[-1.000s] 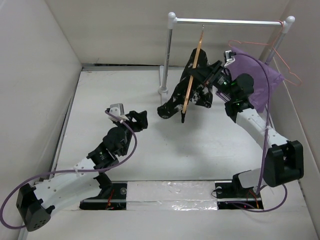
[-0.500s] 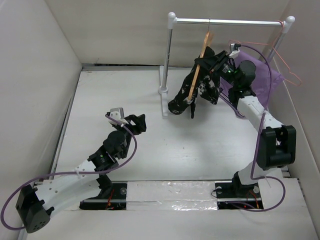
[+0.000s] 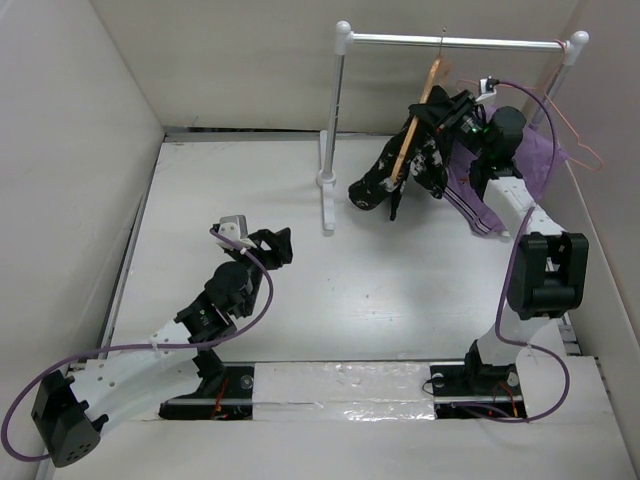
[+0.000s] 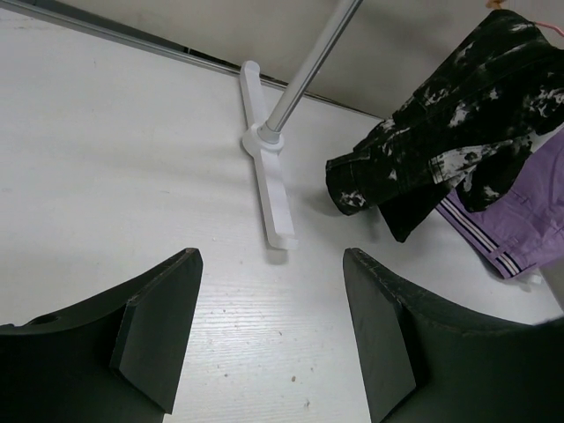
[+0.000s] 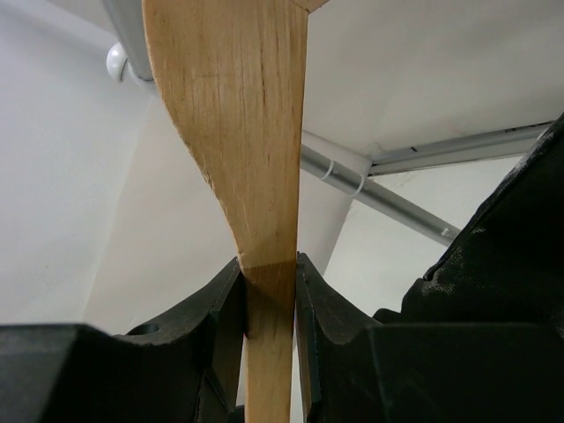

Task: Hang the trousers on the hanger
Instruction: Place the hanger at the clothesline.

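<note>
Evidently most of the job looks done: the long black, white-speckled fabric trousers (image 3: 392,178) are draped over the light tan, triangular wooden hanger (image 3: 418,112). They hang at the far right, just under the white metal clothes rail (image 3: 470,43). The right gripper (image 5: 269,286) is clamped on the hanger's wooden arm. Its metal hook (image 3: 442,50) reaches the rail, though I cannot tell whether it sits over it. Hooking it and letting go seem all that is left. The left gripper (image 4: 269,330) rests at the near left, jaws apart, holding nothing. No brand, label or writing is readable anywhere.
</note>
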`<state>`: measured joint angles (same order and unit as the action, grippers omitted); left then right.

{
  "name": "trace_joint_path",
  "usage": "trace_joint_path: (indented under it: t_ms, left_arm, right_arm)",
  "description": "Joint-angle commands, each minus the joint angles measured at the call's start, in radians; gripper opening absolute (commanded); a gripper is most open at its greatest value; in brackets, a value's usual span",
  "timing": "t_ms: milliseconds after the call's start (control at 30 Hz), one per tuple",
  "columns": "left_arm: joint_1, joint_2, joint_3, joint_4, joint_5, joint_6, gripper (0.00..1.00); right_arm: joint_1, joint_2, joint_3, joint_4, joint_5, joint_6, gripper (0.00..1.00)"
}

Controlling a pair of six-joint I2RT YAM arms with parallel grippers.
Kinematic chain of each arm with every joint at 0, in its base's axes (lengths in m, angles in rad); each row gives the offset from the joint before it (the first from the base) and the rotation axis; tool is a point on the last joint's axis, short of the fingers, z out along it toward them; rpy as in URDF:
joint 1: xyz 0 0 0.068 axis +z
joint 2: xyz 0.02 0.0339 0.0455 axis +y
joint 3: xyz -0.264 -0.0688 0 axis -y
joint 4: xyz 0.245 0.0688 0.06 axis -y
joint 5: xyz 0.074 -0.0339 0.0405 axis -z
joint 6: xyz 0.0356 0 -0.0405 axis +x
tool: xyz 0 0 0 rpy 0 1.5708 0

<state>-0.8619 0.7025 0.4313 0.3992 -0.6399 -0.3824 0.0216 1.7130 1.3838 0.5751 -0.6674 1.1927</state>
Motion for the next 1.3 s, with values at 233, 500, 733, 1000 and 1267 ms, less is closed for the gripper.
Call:
trace_joint_path:
  t_ms: [233, 500, 733, 1000, 1267]
  left_arm:
    - [0.004, -0.014, -0.014, 0.052, -0.004, 0.008, 0.62]
    - [0.004, 0.003, -0.003, 0.041, -0.001, 0.007, 0.62]
    - [0.004, 0.006, -0.005, 0.044, -0.006, 0.004, 0.63]
    - [0.004, 0.026, 0.009, 0.038, 0.019, 0.005, 0.64]
    - [0.004, 0.002, -0.026, 0.099, 0.08, 0.025, 0.66]
  right_arm:
    - [-0.034, -0.01, -0.026, 0.204, -0.021, -0.024, 0.0]
    - [-0.065, -0.026, -0.068, 0.149, -0.054, -0.111, 0.5]
    - [-0.1, -0.093, -0.092, -0.028, -0.038, -0.281, 0.82]
    - [-0.138, -0.291, -0.207, -0.208, 0.11, -0.501, 1.0]
    - [-0.141, -0.736, -0.503, -0.153, 0.146, -0.573, 1.0]
